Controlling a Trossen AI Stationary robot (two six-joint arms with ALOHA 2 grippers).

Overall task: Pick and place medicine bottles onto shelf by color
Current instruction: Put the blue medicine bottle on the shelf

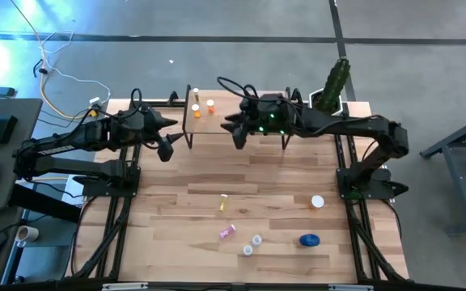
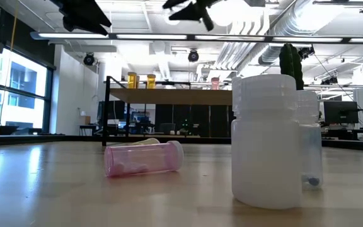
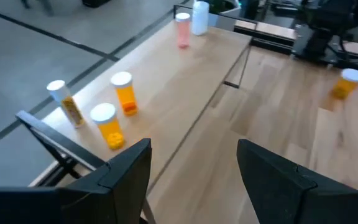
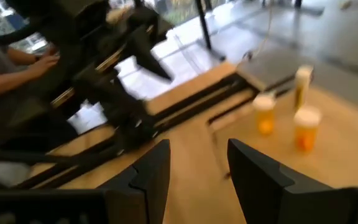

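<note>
Jaws apart and empty on both the left gripper [image 3: 191, 180] and right gripper [image 4: 197, 171] near the shelf [image 1: 241, 121]; we judge the pink bottle [image 1: 227, 232], lying mid-table, light, rigid, slippery, best pinched across its body.

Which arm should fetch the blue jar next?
Right, probably. The blue jar lies on the table's near right part, on the same side as the right arm's base. Both the right gripper and left gripper are open and empty near the shelf, so neither has a head start.
</note>
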